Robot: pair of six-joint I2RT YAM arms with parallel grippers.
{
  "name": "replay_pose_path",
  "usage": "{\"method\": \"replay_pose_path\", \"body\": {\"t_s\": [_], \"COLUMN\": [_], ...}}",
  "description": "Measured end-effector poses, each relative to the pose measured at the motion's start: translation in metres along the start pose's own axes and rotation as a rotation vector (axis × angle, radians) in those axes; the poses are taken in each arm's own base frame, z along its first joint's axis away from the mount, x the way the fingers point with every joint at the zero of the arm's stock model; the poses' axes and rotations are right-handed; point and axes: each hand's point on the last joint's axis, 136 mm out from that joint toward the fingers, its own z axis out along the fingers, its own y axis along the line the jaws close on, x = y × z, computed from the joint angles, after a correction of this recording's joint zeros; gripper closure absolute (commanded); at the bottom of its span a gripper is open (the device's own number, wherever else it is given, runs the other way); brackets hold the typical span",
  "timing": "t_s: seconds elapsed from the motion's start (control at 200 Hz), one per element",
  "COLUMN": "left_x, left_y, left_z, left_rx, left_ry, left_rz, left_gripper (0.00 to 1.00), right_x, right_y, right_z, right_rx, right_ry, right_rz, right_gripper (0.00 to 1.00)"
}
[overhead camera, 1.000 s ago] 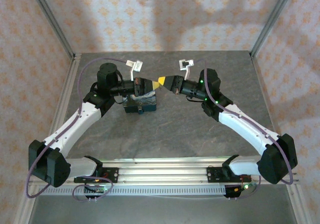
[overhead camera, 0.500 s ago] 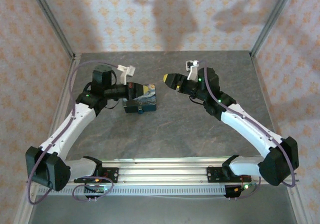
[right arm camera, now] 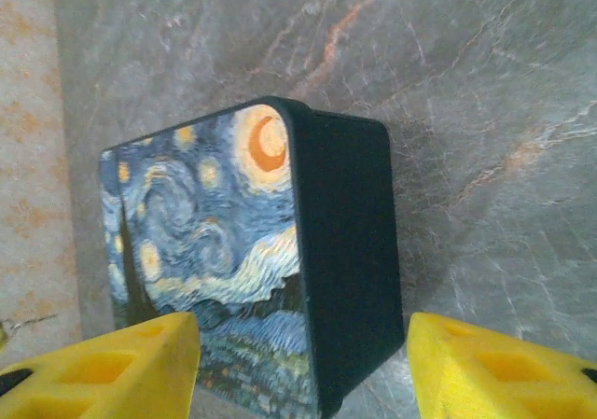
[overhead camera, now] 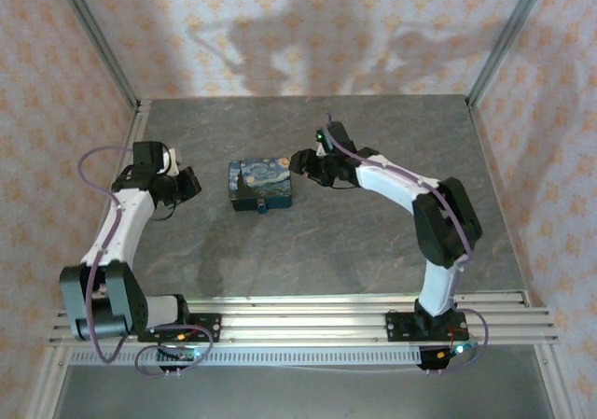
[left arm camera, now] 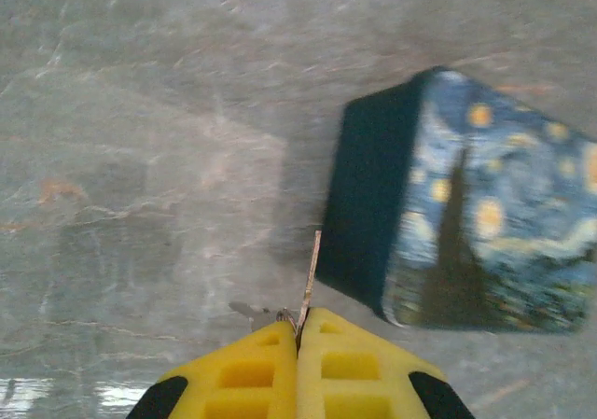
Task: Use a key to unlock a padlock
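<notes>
My left gripper [left arm camera: 298,330] is shut on a thin silvery key [left arm camera: 311,274], whose blade sticks out ahead of the yellow fingers [left arm camera: 359,368]. A small ring hangs beside the key. In the top view the left gripper [overhead camera: 189,184] sits left of the painted box [overhead camera: 261,182], well apart from it. The padlock [overhead camera: 264,206] is a tiny blue body at the box's near edge. My right gripper [overhead camera: 297,162] is at the box's right end. It stands open [right arm camera: 303,368], its yellow fingers [right arm camera: 126,363] on either side of the box's [right arm camera: 233,251] dark side wall.
The grey stone-patterned table [overhead camera: 354,251] is walled by patterned panels and metal posts [overhead camera: 98,46]. The aluminium rail [overhead camera: 308,321] with both arm bases runs along the near edge. Open tabletop lies in front of and behind the box.
Both grippers met tip to tip above the box a second ago. The left has since pulled back to the left with the key. The right has opened and come down at the box's right end.
</notes>
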Motion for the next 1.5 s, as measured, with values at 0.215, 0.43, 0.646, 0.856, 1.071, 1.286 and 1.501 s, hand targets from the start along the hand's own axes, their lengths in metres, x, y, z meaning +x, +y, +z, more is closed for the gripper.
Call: {"method": "replay_pose_path", "body": {"t_s": [0.215,0.43,0.646,0.856,1.071,1.286,1.501], "left_x": [0.021,0.045,0.052,0.065,0.062,0.054,0.078], "left_y": [-0.001,-0.064,-0.138,-0.184,-0.19,-0.193,-0.164], "left_z": [0.056,0.101,0.127,0.14,0.138,0.126,0.107], "left_rx": [-0.036,0.027,0.103,0.176,0.181,0.166,0.142], "left_ry": [0.152,0.212,0.205,0.205,0.201,0.179,0.203], "left_rz": [0.02,0.152,0.279,0.36,0.369,0.396,0.415], "left_gripper": [1.0,1.0,1.0,1.0,1.0,1.0,1.0], "right_x": [-0.003,0.009,0.012,0.029,0.043,0.04,0.046], "right_y": [0.006,-0.031,-0.083,-0.089,-0.097,-0.085,-0.091], "right_z": [0.021,0.015,-0.029,-0.053,-0.077,-0.101,-0.096], "right_rx": [-0.018,-0.013,0.024,0.033,0.047,0.078,0.245], "right_ry": [0.062,0.102,0.043,0.015,-0.04,-0.151,-0.207], "right_rz": [0.008,0.07,0.163,0.146,0.143,0.053,-0.068], "right_gripper": [0.41,0.42,0.45,0.45,0.45,0.46,0.46]}}
